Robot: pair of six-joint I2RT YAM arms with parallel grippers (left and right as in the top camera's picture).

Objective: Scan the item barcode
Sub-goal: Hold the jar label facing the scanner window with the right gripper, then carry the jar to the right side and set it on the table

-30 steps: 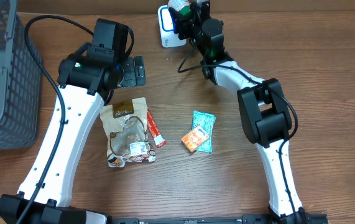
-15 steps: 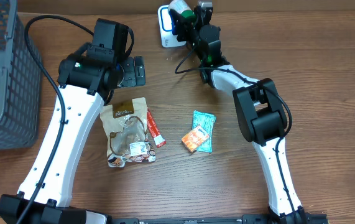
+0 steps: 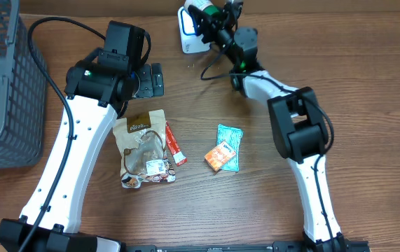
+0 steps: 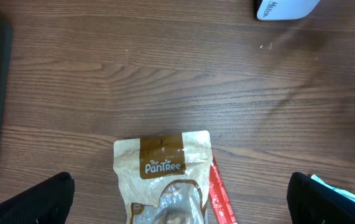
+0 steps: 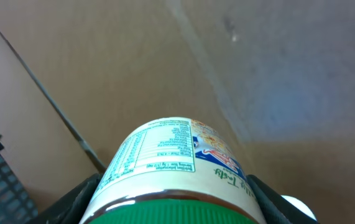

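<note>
Since the earlier overhead frames the right arm's wrist has swung a little to the right, and the right gripper (image 3: 210, 12) has carried its green-capped bottle (image 3: 201, 5) slightly nearer the far edge of the table (image 3: 368, 84). The gripper is part-way closed around the bottle, one dark finger on each side of it. In the right wrist view the bottle (image 5: 165, 162) fills the lower middle of the frame, its white nutrition label turned to the camera. The white and blue barcode scanner (image 3: 189, 38) sits just beside and below this gripper, near the bottle.

The left gripper (image 4: 180, 199) hangs above the table with its jaws spread wide and nothing between them. Directly under it lies a brown and cream PaniTree snack bag (image 4: 163, 165), with a red sachet (image 4: 221, 196) touching the bag's right edge. Between the two arms, well apart from either gripper, a teal packet (image 3: 231, 143) lies with a small orange box (image 3: 218, 155) resting on it. A grey mesh basket (image 3: 3, 84) stands to the far left of the left arm
</note>
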